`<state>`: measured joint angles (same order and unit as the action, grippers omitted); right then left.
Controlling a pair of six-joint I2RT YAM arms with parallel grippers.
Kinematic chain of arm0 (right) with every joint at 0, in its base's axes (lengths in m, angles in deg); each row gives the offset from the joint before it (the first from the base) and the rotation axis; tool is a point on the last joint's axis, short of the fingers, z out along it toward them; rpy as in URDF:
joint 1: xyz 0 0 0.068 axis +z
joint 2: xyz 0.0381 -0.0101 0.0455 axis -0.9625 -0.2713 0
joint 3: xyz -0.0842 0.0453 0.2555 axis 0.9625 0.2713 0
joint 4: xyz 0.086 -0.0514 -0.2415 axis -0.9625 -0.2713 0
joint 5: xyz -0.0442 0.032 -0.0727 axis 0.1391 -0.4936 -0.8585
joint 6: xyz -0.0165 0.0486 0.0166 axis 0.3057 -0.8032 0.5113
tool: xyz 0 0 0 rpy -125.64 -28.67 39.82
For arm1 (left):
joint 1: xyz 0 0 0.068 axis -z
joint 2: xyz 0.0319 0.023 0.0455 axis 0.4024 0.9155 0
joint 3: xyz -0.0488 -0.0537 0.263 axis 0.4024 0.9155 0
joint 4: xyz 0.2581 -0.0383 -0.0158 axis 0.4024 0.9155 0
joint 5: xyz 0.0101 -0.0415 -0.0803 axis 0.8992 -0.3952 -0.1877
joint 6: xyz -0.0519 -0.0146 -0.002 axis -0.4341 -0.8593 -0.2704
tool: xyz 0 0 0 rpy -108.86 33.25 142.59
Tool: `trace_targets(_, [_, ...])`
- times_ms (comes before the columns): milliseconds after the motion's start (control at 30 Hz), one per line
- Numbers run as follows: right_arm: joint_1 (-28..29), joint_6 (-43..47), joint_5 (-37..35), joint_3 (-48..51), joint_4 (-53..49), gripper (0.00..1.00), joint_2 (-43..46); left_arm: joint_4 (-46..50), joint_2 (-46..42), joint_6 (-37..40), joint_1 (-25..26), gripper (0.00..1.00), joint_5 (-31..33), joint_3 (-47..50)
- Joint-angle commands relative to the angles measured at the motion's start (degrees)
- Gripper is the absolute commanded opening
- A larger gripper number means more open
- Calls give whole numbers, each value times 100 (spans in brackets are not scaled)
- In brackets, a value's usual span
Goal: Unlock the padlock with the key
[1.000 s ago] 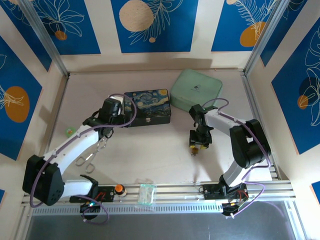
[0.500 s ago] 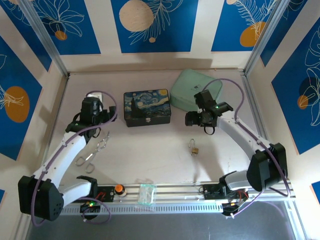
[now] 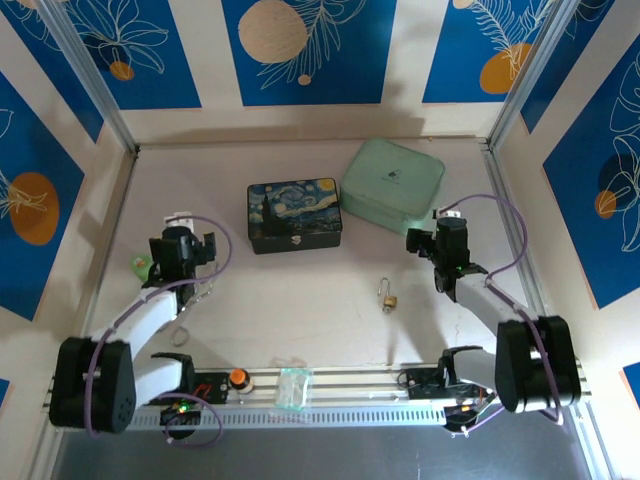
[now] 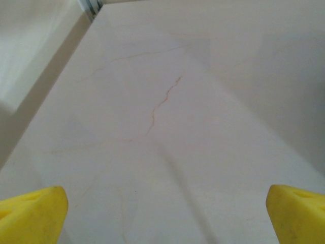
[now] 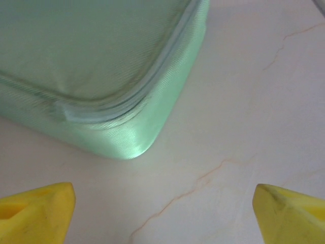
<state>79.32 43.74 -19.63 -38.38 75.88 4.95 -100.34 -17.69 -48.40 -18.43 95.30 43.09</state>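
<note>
Out on the pale marbled table [image 3: 300, 300], nearer the right arm, sits the tiny brass-gold padlock with a silver shackle [image 3: 388, 298], and nothing's touching it. The left gripper [image 4: 162, 211] and right gripper [image 5: 162, 211] both gape wide and empty, well apart from it. It's too small to tell if the shackle's popped, so I can't call it done

Tiny padlock [image 3: 389, 297] lying flat on the pale counter [image 3: 300, 290], out in the open a bit right of the middle, nothing touching it. It has a brass-gold body with a silver U-shaped shackle. The shackle end points toward the far side and the body sits nearer the front edge, tilted slightly. It's too small to tell if the shackle is popped or still locked.
</note>
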Motion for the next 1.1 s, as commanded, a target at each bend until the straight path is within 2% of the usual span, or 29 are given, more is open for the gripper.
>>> trace_targets(0, [-101,390,237,154,1937,91,-325,-1435,564,53,-176,99,-472,324])
trace_targets(33, [-233,273,484,149,1900,90,-380,-1290,614,65,-194,99,-620,225])
trace_targets(133, [-354,206,808,521,2816,90,-734,-2078,840,81,-250,100,-731,353])
trace_targets(200, [-357,192,892,712,3487,90,-1039,-2684,992,83,-348,99,-1069,498])
trace_targets(367, [-225,325,797,485,3830,91,-1742,-4287,2102,142,-407,99,-1805,704])
trace_targets(400, [-203,325,820,395,3534,92,-1696,-4583,2312,170,-407,99,-1837,711])
trace_targets(467, [-377,216,1072,396,3490,93,-1679,-3952,2134,134,-398,99,-1756,529])
trace_targets(533, [-387,220,1067,388,3459,99,-1669,-4040,2253,206,-334,99,-1628,461])
trace_targets(733, [-365,225,1047,391,3448,99,-1654,-3864,2228,252,-230,99,-1406,402])
trace_targets(833, [-366,224,1049,396,3449,99,-1653,-3800,2251,340,-60,100,-982,346])
trace_targets(1067, [-401,224,1152,311,3323,99,-1678,-3883,2245,356,-52,99,-979,392])
